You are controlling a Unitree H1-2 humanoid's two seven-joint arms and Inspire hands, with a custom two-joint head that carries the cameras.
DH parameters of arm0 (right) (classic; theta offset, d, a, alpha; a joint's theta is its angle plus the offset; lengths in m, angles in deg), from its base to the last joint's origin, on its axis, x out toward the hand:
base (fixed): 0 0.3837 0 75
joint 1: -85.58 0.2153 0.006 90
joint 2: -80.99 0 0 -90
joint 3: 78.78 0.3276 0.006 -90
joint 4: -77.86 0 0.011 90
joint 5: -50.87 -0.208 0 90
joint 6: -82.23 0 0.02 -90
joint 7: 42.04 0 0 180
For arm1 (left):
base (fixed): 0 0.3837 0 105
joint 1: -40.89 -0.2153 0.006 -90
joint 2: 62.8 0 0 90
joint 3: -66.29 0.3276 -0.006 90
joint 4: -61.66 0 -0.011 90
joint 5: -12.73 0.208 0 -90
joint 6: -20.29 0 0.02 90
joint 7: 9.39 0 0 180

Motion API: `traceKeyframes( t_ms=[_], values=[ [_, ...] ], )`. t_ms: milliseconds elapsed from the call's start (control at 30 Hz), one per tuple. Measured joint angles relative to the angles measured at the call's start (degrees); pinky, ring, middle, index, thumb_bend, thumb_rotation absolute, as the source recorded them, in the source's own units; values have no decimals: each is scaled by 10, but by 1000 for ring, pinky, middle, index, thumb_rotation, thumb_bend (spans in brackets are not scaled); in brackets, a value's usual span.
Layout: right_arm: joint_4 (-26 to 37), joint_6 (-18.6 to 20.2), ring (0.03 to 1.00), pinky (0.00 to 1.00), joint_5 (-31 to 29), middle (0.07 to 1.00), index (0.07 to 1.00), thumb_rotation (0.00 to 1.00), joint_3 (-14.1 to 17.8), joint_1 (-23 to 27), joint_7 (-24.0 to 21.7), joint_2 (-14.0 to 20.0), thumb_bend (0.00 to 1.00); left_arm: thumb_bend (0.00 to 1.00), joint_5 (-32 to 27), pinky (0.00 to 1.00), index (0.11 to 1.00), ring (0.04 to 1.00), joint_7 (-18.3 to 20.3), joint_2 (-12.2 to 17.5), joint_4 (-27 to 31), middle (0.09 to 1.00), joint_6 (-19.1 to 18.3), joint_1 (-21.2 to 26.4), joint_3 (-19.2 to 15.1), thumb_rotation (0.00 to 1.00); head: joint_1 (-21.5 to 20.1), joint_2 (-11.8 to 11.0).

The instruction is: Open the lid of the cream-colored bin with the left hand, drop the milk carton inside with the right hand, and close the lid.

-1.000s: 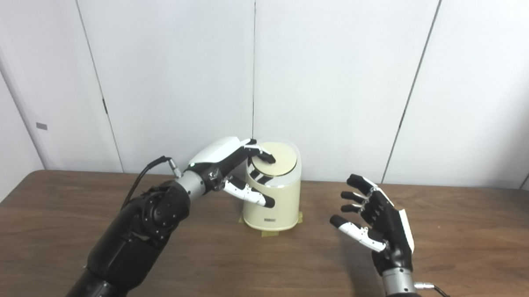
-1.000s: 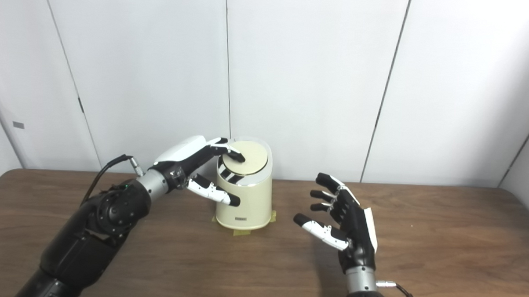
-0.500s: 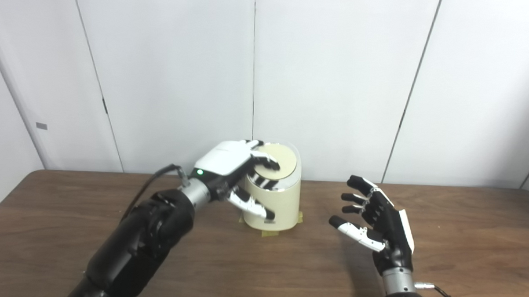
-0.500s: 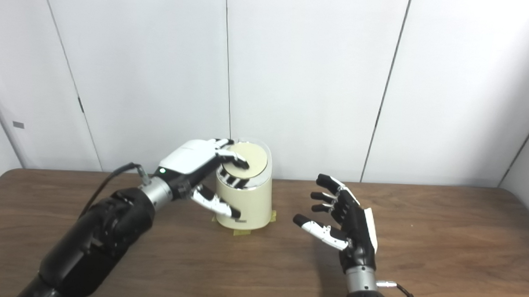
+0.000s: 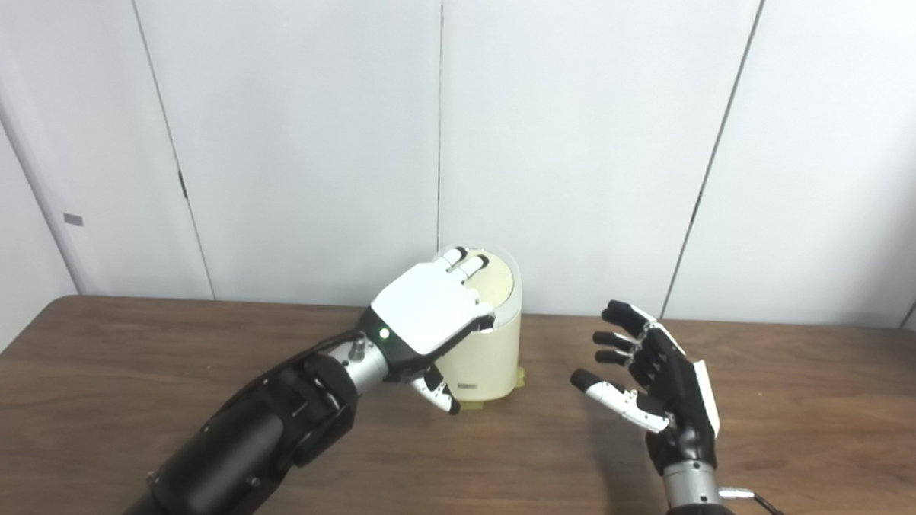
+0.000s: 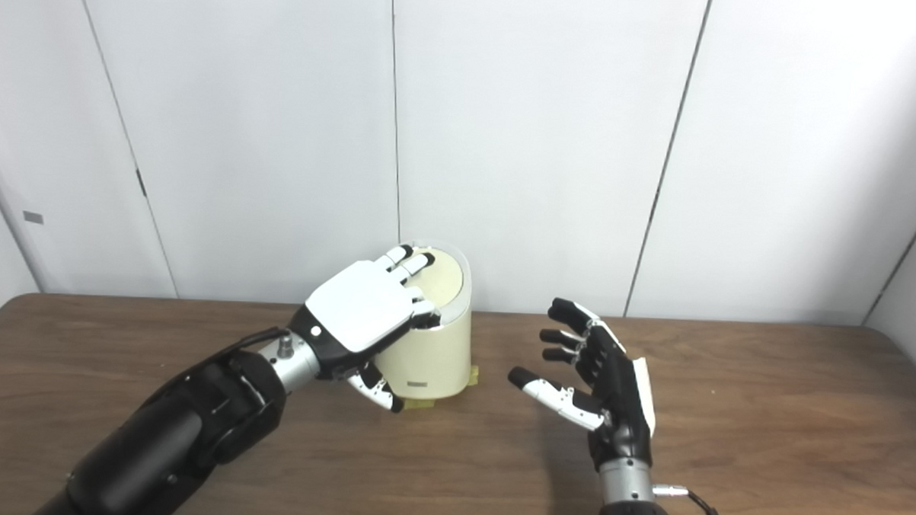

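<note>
A dark wooden table point(image 5: 803, 422) stands before plain white wall panels point(image 5: 569, 139).

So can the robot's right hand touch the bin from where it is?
Probably yes. The right hand is open and empty beside the bin, with only bare table between them; the left hand covers the lid.

Left hand point(image 5: 431, 317) palm-down, fingers extended forward; right hand point(image 5: 656, 379) raised, empty, fingers spread.

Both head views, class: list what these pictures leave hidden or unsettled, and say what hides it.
- Lid: both views, left hand covers its near part; shut or ajar, cannot tell.
- Bin contents: both views, hidden by its wall and the lid.
- Milk carton: in neither view.
- Label on the bin: too small to read.
- Right hand: open, empty.
</note>
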Motion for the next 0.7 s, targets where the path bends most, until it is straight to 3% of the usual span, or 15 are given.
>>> traceKeyframes(
  t_ms=[233, 400, 500, 700],
  values=[
    [0, 3, 684, 584, 1, 777, 737, 228, 0, 0, 2, 0, 726, 1000, -14, 1000, 728, 990, 14, -9, 4, 739, -2, -7, -18, 337, 0, 0],
    [0, 3, 677, 588, 1, 765, 736, 216, 0, 0, 6, -1, 710, 950, -61, 1000, 785, 977, 18, -19, 16, 786, -7, -37, -59, 353, -1, -2],
    [0, 3, 671, 587, 1, 761, 733, 199, 0, 0, 6, -1, 702, 883, -88, 1000, 816, 964, 6, -23, 20, 813, -7, -64, -89, 350, -1, -2],
    [0, 3, 673, 598, 1, 762, 733, 172, 1, -1, 6, 1, 686, 772, -123, 1000, 868, 994, -61, -39, 34, 856, -14, -121, -166, 295, 1, -3]
  ],
)
